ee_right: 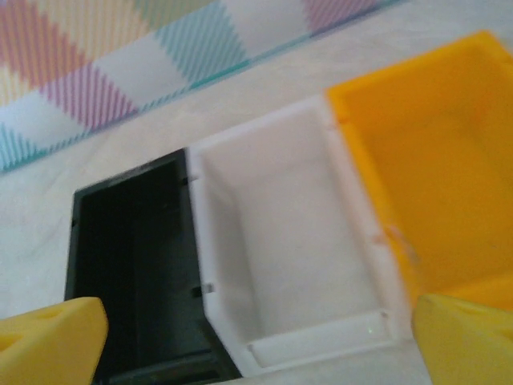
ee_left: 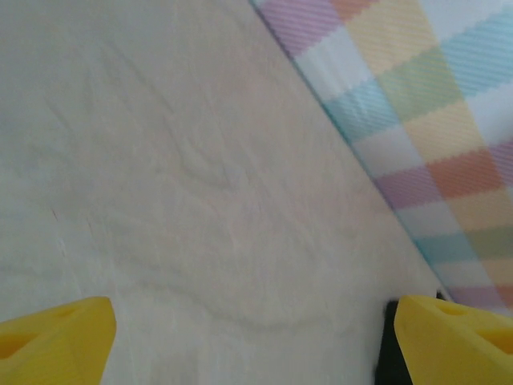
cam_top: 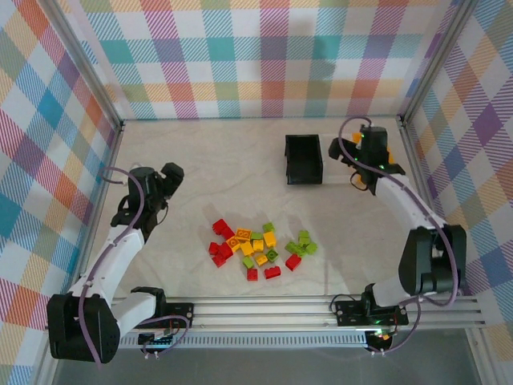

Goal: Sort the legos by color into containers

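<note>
Both spread wide and empty, the right gripper hangs over the black, white and orange plastic bins upper right, the left gripper mid-left, apart from the red, orange and lime studded bricks heaped lower centre

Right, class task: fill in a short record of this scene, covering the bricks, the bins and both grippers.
Legos: red, yellow-orange and lime green, one loose pile on the table
Black bin: no bricks seen
White bin: no bricks seen
Orange bin: no bricks seen
Bin layout: side by side, touching
Left gripper: open, over bare table
Right gripper: open, above the bins
</note>
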